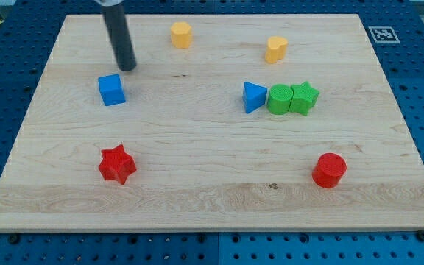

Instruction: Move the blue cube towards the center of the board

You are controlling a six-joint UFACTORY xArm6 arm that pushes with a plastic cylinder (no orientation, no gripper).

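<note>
The blue cube (112, 90) sits on the wooden board (212, 199) at the view's left, above the middle row. My tip (127, 68) is at the end of the dark rod that comes down from the view's top. It stands just above and slightly right of the blue cube, a small gap apart from it.
A blue triangle (253, 96), a green round block (279, 99) and a green star (304, 98) sit in a row right of centre. A red star (116, 163) is at lower left, a red cylinder (329, 170) at lower right. Two yellow blocks (181, 34) (275, 48) are near the top.
</note>
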